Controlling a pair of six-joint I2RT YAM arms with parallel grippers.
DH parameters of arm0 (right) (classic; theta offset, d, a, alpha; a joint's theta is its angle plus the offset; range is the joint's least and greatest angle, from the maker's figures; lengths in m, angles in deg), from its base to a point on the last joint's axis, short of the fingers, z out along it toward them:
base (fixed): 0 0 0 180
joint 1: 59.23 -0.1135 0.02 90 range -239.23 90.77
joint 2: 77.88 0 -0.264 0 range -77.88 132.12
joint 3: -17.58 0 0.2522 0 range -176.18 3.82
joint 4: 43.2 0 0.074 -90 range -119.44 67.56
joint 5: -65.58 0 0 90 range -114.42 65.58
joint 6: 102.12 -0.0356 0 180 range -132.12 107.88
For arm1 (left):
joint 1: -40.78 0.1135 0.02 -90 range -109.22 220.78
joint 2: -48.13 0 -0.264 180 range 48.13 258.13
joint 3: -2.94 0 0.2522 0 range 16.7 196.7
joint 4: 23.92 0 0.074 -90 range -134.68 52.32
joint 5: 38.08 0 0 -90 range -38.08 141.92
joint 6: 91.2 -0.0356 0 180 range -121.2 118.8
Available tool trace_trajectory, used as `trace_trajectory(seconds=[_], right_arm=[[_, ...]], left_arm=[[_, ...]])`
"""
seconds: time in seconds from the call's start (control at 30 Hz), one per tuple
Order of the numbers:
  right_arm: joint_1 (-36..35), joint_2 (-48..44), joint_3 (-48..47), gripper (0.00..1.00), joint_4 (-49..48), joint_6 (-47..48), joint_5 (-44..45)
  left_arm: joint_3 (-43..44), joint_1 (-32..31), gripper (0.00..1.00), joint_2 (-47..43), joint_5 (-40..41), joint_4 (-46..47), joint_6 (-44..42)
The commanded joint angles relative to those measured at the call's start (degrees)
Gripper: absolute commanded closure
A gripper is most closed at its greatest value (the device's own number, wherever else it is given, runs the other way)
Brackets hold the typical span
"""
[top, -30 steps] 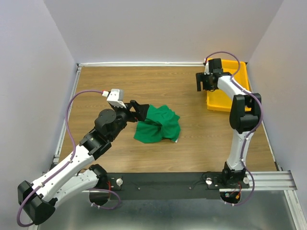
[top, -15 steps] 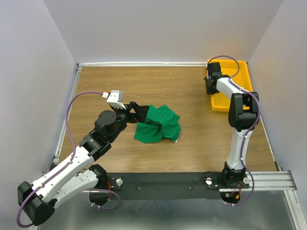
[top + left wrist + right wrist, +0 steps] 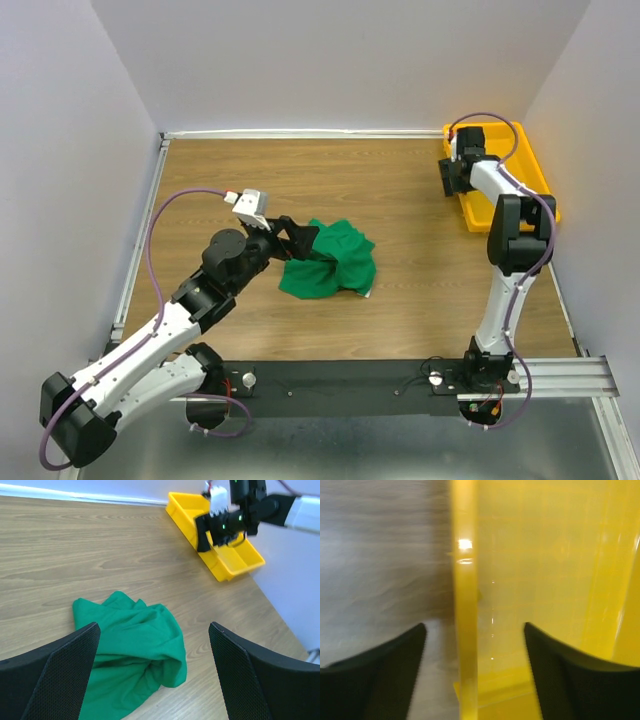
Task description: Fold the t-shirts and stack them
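Robot lab test cell, plain white walls point(image 3: 330, 60), wooden tabletop point(image 3: 400, 200), black mounting rail point(image 3: 340, 378)

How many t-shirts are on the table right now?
1: a green t-shirt, crumpled mid-table just ahead of the open left gripper. None shows in the yellow tray, though the right arm hides part of it.
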Motion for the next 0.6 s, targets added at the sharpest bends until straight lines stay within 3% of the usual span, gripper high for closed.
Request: trace_trajectory(seconds=[0.0, 0.03, 0.1, 0.2, 0.27, 0.3, 0.33, 0.37, 0.4, 0.47, 0.57], right_arm=[[-0.47, -9.19, 2.31, 0.0, -0.85, 4.98, -12.71], [-1.25, -13.12, 2.85, 0.0, 0.03, 8.38, -19.7], [-2.75, -16.92, 4.61, 0.0, 2.05, 13.83, -24.4], [-4.34, -24.13, 8.38, 0.0, 4.5, 16.84, -36.69], [-4.25, -27.74, 11.89, 0.0, 8.36, 17.64, -50.74], [-4.34, -28.62, 13.47, 0.0, 10.82, 20.6, -56.36], [-4.69, -29.33, 16.19, 0.0, 14.41, 24.37, -67.99], [-5.47, -30.03, 18.13, 0.0, 18.36, 28.24, -72.37], [-6.87, -31.6, 20.15, 0.0, 23.45, 32.45, -74.85], [-14.24, -34.42, 26.71, 0.03, 24.56, 33.46, -74.18], [-27.25, -40.4, 32.2, 0.11, 15.19, 23.22, -62.35]], left_arm=[[0.51, 0.3, 0.03, 3.32, -12.27, 1.76, -6.34], [1.3, 0.21, 0.04, 5.77, -14.32, 0.71, -7.66], [4.37, -0.66, 0.07, 8.76, -17.49, -4.73, -11.88], [9.45, -3.38, 0.12, 15.09, -15.85, -14.63, -15.22], [12.55, -4.44, 0.17, 18.79, -14.61, -21.23, -15.15], [13.08, -5.4, 0.18, 19.41, -14.43, -22.49, -14.01], [13.26, -5.76, 0.21, 18.98, -13.99, -23.38, -12.96], [13.17, -5.94, 0.21, 18.19, -13.47, -23.91, -11.82], [12.39, -6.03, 0.22, 16.97, -12.76, -24.09, -10.33], [11.16, -6.03, 0.2, 12.58, -10.48, -23.91, -5.15], [6.77, -5.41, 0.12, 7.39, -8.45, -21.55, 2.15]])
